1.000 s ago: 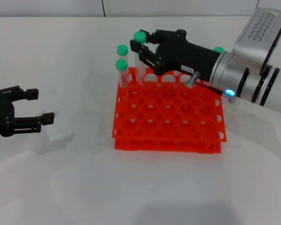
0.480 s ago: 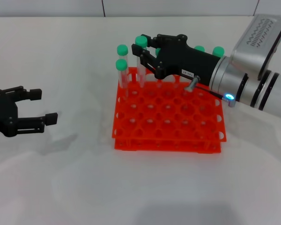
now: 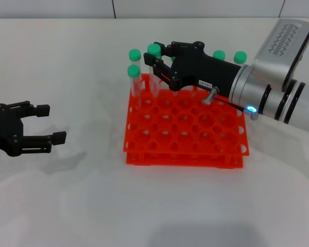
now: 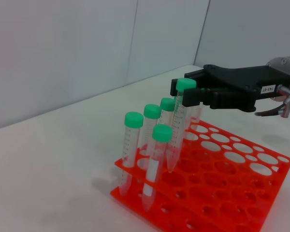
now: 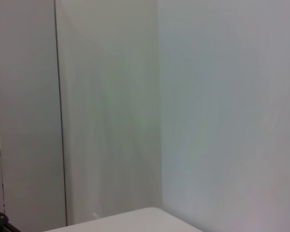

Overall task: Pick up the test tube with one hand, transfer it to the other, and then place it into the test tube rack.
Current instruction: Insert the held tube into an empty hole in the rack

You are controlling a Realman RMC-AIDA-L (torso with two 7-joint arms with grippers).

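White matte counter [image 3: 159, 206] filling frame, pale wall panels behind. Test tube [image 4: 176, 126]: slender clear plastic, green cap, held slightly tilted above the upper left of the glossy orange-red test tube rack [image 3: 195, 135]. Right pincer [image 3: 153, 57] gripping tube just by its cap. Left pincer [image 3: 54, 123] idling at left, spread wide.

Rack [image 3: 185, 131]: bright orange-red, grid of round holes. Tubes: clear, green caps; held test tube [image 4: 176, 126] the same. Right gripper [image 3: 155, 59]: black, small white sticker; arm silver-grey, blue light. Left gripper [image 3: 49, 123]: plain black. Desk [image 3: 67, 206]: white.
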